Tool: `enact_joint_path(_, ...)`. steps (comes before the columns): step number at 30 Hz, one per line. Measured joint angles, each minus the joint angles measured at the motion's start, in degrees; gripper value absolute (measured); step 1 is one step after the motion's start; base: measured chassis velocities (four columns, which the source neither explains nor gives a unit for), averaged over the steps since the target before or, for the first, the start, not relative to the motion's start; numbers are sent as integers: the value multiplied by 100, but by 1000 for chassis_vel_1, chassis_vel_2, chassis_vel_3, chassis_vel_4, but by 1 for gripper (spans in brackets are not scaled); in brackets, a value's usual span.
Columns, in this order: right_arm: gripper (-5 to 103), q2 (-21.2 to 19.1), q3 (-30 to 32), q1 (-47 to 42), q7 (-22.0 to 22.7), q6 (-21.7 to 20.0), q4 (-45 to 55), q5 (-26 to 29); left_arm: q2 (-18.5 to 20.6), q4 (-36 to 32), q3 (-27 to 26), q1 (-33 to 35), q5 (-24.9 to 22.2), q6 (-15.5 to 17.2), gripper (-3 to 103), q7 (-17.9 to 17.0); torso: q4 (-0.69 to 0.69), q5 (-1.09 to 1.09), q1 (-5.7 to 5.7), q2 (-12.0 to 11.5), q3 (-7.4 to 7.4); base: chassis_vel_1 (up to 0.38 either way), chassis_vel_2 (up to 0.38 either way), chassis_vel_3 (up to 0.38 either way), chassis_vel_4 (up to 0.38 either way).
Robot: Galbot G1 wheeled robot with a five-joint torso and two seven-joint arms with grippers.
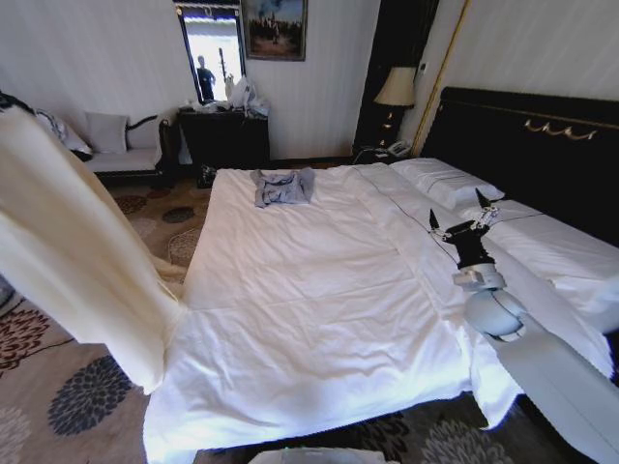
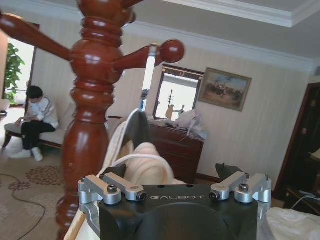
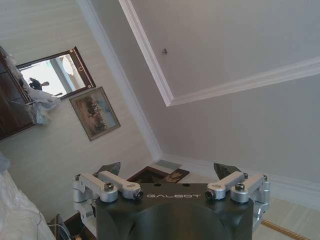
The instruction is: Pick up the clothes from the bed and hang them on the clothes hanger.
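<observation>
The clothes (image 1: pixel 77 251), a long cream garment, hang in a slant from the upper left of the head view down to the bed's (image 1: pixel 309 290) left edge. In the left wrist view the cream fabric (image 2: pixel 147 165) bunches against one finger of my left gripper (image 2: pixel 172 172), whose jaws stand wide apart, close to the wooden post. A dark part (image 2: pixel 136 129) shows at the fabric's top; I cannot tell whether it is the clothes hanger. My right gripper (image 1: pixel 456 210) hovers open above the bed's right side near the pillows, with nothing in it, and points up at the ceiling (image 3: pixel 172 172).
A small grey-blue garment (image 1: pixel 283 186) lies near the bed's far edge. The reddish-brown turned post (image 2: pixel 90 115) with pegs stands right before my left gripper. A dark dresser (image 1: pixel 222 135), a sofa (image 1: pixel 121 155) and a lamp (image 1: pixel 397 87) line the far wall.
</observation>
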Motion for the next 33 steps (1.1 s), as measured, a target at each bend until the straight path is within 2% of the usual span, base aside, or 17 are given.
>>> enact_joint_path(3, 100, -2, -31, 17, 1, -1, -21, -3, -75, -107, -593, 601, 6, -1, 100, 135, 3, 0, 0, 0, 0, 0, 0, 0, 0)
enact_joint_path(5, 100, 1, -38, 20, 1, -1, -25, -4, -91, -127, -675, 669, 5, -1, 100, 168, 3, 1, 0, 0, 0, 0, 0, 0, 0)
enact_joint_path(9, 100, 27, -145, 143, 14, 40, -19, -149, -220, -237, -1258, 1140, -4, 59, 100, 349, 0, 1, 0, 0, 0, 0, 0, 0, 0)
enact_joint_path(10, 100, 27, -145, 143, 14, 40, -19, -149, -220, -237, -1258, 1140, -4, 59, 100, 349, 0, 1, 0, 0, 0, 0, 0, 0, 0)
enact_joint_path(16, 100, 18, -296, 310, 29, -5, -78, -55, -486, -530, -2164, 2085, 74, 141, 100, 466, 2, 0, 0, 0, -1, 0, 0, 0, 0)
enact_joint_path(18, 100, 18, -317, 323, 33, -5, -102, -45, -731, -718, -2624, 2685, 99, 155, 100, 612, 0, 1, 0, 0, 0, 0, 0, 0, 0)
enact_joint_path(20, 100, 31, -343, 326, 34, -9, -114, -44, -1048, -896, -2990, 3190, 311, 82, 100, 947, 1, 1, 0, 0, 0, 0, 0, 0, 0)
enact_joint_path(21, 100, 31, -343, 326, 34, -9, -114, -44, -1048, -896, -2990, 3190, 311, 82, 100, 947, 1, 1, 0, 0, 0, 0, 0, 0, 0)
enact_joint_path(23, 100, 71, -371, 327, 38, -13, -123, -29, -1407, -1148, -3207, 3542, 755, -210, 100, 1542, 5, 1, -1, 0, -1, 0, 0, 0, 0)
enact_joint_path(25, 100, 111, -369, 293, 66, -60, -84, 136, -1542, -1398, -3167, 3542, 875, -464, 100, 1832, 5, 1, -1, 1, -1, 0, 0, 0, 0)
enact_joint_path(27, 100, 125, -350, 263, 77, -84, -59, 215, -1566, -1479, -3079, 3498, 920, -577, 100, 1920, 5, 3, -1, 1, -1, 0, 0, 0, 0)
enact_joint_path(28, 100, 144, -291, 183, 92, -118, -14, 346, -1597, -1617, -2880, 3397, 1039, -791, 100, 2084, 4, 2, -1, 1, -1, 0, 0, 0, 0)
enact_joint_path(30, 100, 154, -32, -154, 105, -150, 129, 584, -1620, -1916, -2145, 3051, 1513, -1413, 100, 2461, -1, 1, 0, 0, 0, 0, 0, 0, 0)
enact_joint_path(32, 100, 154, 47, -263, 104, -151, 174, 631, -1618, -1943, -1942, 2944, 1612, -1528, 100, 2497, -1, 4, 0, 0, 0, 0, 0, 0, 0)
enact_joint_path(33, 100, 157, 193, -478, 98, -151, 264, 723, -1615, -1967, -1486, 2685, 1799, -1673, 100, 2565, 0, 4, 0, 1, 0, 0, 0, 0, 0)
